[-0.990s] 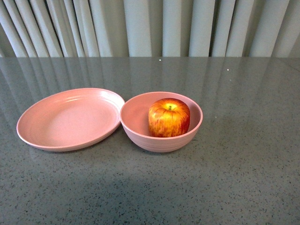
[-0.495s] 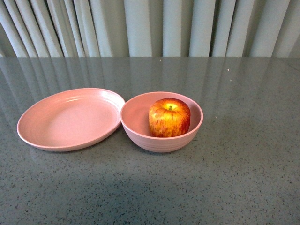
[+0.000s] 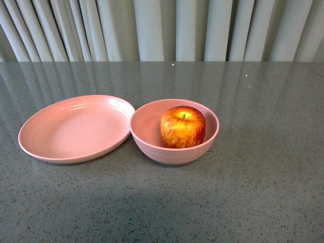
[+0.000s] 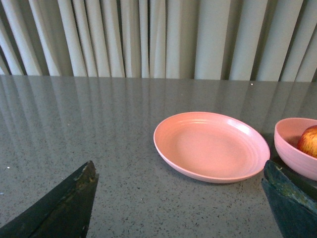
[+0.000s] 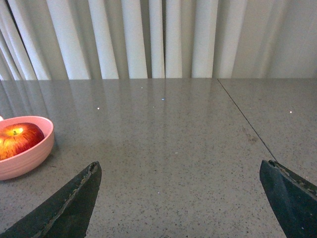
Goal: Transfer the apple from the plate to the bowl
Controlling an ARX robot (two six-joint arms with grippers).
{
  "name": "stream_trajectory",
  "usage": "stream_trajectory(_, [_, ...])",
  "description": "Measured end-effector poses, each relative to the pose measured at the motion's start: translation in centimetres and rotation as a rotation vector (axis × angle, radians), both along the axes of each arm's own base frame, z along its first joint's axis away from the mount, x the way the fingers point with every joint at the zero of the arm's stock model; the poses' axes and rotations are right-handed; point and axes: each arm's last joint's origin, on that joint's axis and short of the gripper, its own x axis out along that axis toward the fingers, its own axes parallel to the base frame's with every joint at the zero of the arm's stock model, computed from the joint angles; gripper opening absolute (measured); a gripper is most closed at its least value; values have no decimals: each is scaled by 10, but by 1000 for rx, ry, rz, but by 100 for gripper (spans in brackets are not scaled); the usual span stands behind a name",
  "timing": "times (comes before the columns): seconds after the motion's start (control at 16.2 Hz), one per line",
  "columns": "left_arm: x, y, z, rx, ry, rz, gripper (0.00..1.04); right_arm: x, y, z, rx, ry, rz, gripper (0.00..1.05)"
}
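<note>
The red, yellow-streaked apple (image 3: pixel 183 126) sits upright inside the deep pink bowl (image 3: pixel 174 149) at the table's middle. The shallow pink plate (image 3: pixel 76 128) lies bare just left of the bowl, its rim touching the bowl. Neither arm shows in the front view. In the left wrist view my left gripper (image 4: pixel 181 191) is open over bare table, short of the plate (image 4: pixel 210 146), with the bowl (image 4: pixel 294 151) and apple (image 4: pixel 309 141) at the edge. My right gripper (image 5: pixel 181 191) is open over bare table, well away from the bowl (image 5: pixel 25 156) and apple (image 5: pixel 19 139).
Grey speckled tabletop (image 3: pixel 263 177) spreads around the dishes. Pale pleated curtains (image 3: pixel 162 30) hang behind the far edge. A thin seam (image 5: pixel 245 121) crosses the table in the right wrist view.
</note>
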Motion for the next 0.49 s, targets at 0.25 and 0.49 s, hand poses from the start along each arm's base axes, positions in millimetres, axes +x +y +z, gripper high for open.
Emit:
stream_trajectory(0.25, [0, 0, 0, 1, 0, 0, 98, 0, 0, 0, 0, 0, 0, 98])
stream_trajectory(0.49, [0, 0, 0, 1, 0, 0, 98, 0, 0, 0, 0, 0, 0, 98])
